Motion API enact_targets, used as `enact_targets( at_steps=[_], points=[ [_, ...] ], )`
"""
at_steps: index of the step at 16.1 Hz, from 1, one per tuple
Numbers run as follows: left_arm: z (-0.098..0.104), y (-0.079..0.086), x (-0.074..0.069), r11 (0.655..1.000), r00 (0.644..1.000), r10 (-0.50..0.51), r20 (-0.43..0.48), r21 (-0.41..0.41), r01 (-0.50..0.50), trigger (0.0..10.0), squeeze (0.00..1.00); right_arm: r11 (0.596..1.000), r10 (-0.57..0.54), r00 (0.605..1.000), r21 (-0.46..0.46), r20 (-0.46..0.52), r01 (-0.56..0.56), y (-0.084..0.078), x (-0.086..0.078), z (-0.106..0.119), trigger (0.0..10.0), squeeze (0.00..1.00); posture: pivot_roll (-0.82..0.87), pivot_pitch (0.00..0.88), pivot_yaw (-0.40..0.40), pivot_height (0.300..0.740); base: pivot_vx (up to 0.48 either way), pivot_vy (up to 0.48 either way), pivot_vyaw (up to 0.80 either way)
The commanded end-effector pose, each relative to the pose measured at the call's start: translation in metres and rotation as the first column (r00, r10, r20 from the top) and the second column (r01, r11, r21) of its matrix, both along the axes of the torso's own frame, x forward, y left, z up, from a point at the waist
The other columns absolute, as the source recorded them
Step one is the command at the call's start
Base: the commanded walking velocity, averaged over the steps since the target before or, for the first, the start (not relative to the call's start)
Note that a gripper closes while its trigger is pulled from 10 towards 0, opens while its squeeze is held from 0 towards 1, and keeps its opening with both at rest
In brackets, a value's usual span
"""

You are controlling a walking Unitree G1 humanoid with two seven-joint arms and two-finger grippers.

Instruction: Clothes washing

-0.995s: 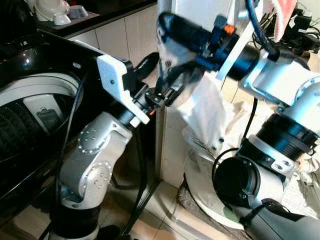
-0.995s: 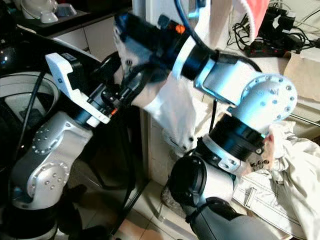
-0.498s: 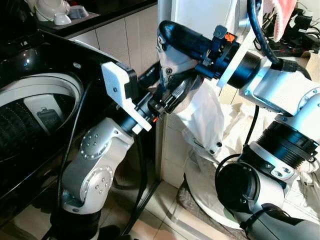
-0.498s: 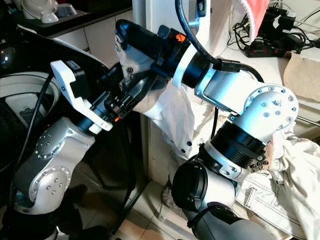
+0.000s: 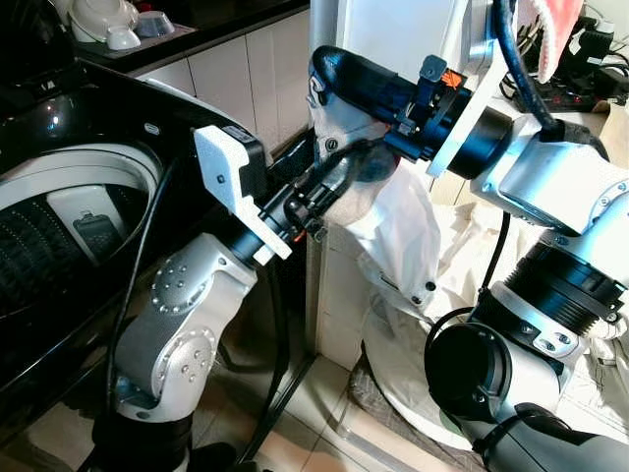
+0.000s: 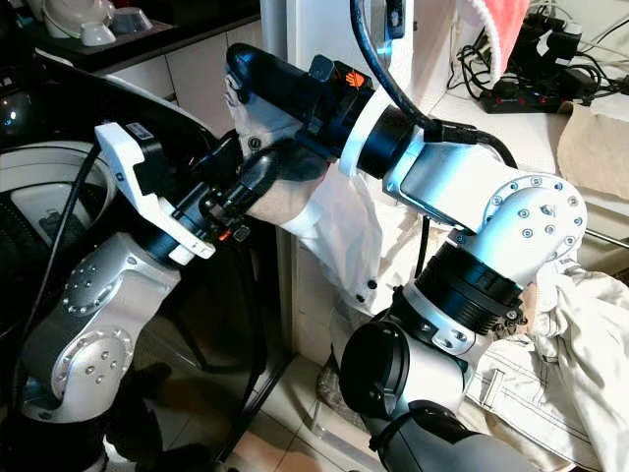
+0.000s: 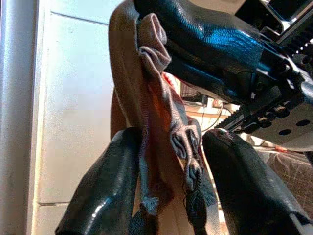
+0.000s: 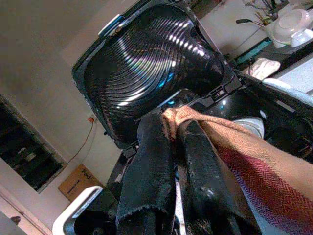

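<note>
A pale beige and white garment [image 5: 405, 228] hangs from my right gripper [image 5: 322, 81], which is held high beside the washing machine and is shut on the cloth's top edge. In the right wrist view the two black fingers [image 8: 152, 156] pinch the folded cloth [image 8: 244, 156], with the machine's open ribbed lid [image 8: 151, 54] behind. My left gripper [image 5: 339, 175] reaches up from below, just under the right one. Its fingers stand open on either side of the bunched cloth [image 7: 146, 88] in the left wrist view [image 7: 173, 139].
The washing machine's open drum [image 5: 59, 226] lies at my left, below a dark counter with bowls [image 5: 108, 25]. A metal post [image 5: 316, 285] stands between the machine and a white basin [image 5: 393, 379]. More pale clothes [image 6: 555, 344] are piled at the right, near a power strip [image 6: 521, 93].
My left gripper has barely moved; its fingers straddle the cloth just under the right gripper. The right gripper has kept hold of the garment.
</note>
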State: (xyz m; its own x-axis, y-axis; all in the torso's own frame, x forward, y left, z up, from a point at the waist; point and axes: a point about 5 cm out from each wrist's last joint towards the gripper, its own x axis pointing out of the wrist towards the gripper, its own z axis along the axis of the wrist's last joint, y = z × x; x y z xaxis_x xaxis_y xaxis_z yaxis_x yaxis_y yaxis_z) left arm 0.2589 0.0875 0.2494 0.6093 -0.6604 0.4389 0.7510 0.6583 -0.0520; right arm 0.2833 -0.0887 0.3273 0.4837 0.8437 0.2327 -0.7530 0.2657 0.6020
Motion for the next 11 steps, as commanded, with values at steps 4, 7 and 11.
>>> enact_targets(
  at_steps=[4, 7, 11],
  points=[
    [-0.0005, 0.0051, 0.0012, 1.000, 1.000, 0.016, -0.002, 0.009, -0.016, 0.0, 0.00, 0.999, 0.043, 0.999, 0.000, -0.024, -0.043, 0.0095, -0.0038, -0.0064, 0.0, 0.00, -0.04, 0.000, -0.003, 0.740, 0.000, 0.000, 0.00],
    [-0.0012, 0.0069, 0.0009, 1.000, 1.000, 0.013, -0.008, 0.013, -0.013, 0.0, 0.00, 0.999, 0.038, 0.999, 0.000, -0.024, -0.038, 0.0100, -0.0042, -0.0055, 0.0, 0.00, -0.03, 0.000, 0.001, 0.740, 0.000, 0.000, 0.00],
    [-0.0014, 0.0102, 0.0032, 0.999, 0.999, 0.035, -0.009, 0.018, -0.035, 0.0, 0.00, 0.999, 0.032, 0.999, -0.004, -0.022, -0.032, 0.0094, -0.0048, -0.0045, 2.1, 0.00, -0.03, 0.000, 0.003, 0.740, 0.000, 0.000, 0.00]
  ],
)
